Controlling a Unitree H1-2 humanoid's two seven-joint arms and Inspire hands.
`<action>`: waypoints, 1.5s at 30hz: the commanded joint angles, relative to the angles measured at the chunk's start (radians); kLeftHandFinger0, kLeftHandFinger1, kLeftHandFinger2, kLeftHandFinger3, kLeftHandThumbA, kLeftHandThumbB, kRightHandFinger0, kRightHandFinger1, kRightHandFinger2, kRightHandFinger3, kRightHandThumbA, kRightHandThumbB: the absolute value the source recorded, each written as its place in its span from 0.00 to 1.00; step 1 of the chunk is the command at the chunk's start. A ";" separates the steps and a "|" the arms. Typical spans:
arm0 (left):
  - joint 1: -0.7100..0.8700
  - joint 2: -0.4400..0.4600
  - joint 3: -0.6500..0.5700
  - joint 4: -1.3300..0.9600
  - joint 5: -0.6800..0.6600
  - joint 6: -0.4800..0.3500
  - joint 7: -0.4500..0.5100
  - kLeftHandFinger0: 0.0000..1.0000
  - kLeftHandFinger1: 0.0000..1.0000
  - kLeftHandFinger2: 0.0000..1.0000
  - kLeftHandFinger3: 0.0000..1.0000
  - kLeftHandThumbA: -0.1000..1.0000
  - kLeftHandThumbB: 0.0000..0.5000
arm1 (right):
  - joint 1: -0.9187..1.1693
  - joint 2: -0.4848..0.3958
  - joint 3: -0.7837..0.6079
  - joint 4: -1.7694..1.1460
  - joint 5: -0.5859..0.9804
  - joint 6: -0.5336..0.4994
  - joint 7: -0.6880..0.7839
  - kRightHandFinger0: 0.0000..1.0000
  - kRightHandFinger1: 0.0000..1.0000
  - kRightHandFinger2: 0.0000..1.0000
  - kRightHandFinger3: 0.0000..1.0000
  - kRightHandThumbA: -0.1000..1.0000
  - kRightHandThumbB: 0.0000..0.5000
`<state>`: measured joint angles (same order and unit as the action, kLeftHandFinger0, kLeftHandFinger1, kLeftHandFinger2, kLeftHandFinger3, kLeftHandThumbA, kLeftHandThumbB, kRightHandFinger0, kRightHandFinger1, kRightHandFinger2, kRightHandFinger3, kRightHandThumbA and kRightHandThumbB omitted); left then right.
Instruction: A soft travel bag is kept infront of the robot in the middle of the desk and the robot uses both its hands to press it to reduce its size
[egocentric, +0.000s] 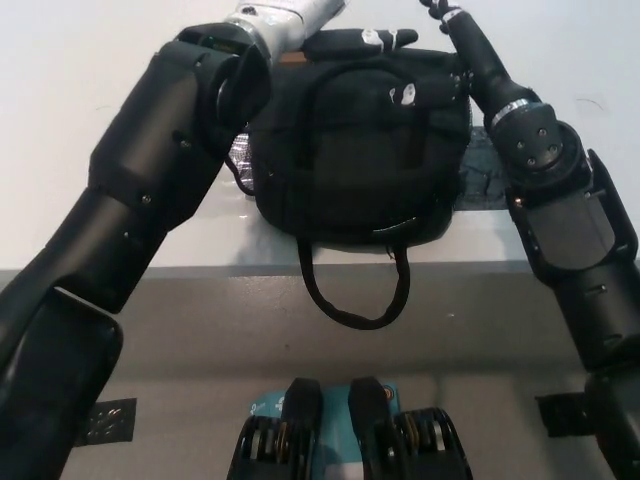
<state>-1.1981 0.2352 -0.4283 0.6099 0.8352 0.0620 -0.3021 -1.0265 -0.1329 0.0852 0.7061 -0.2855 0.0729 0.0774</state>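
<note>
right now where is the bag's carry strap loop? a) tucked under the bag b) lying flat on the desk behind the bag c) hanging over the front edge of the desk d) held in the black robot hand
c: the loop of the strap droops from the black travel bag past the front edge of the desk, with nothing holding it.

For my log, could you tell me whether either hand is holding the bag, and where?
Neither visibly grips it. The left hand lies across the travel bag top rear edge, pressing; the right hand is at the bag's top right corner.
</note>
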 joint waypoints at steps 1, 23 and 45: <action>-0.066 0.016 0.002 0.010 0.012 0.024 0.047 1.00 1.00 1.00 1.00 1.00 0.81 | -0.072 -0.014 0.001 0.012 0.016 -0.062 -0.023 1.00 1.00 1.00 1.00 1.00 0.62; 0.036 0.064 0.007 0.165 -0.022 -0.042 0.170 1.00 1.00 1.00 1.00 1.00 0.68 | -0.056 -0.036 0.049 0.133 -0.028 -0.056 -0.051 1.00 1.00 1.00 1.00 1.00 0.65; 0.206 -0.004 -0.088 0.310 -0.029 -0.128 0.275 1.00 1.00 1.00 1.00 1.00 0.71 | -0.048 0.009 0.064 0.495 0.003 -0.191 -0.131 1.00 1.00 1.00 1.00 1.00 0.57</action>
<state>-0.9801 0.2346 -0.4998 0.8918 0.8117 -0.0271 -0.0659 -1.0419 -0.1326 0.1425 1.1612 -0.2857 -0.0681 -0.0030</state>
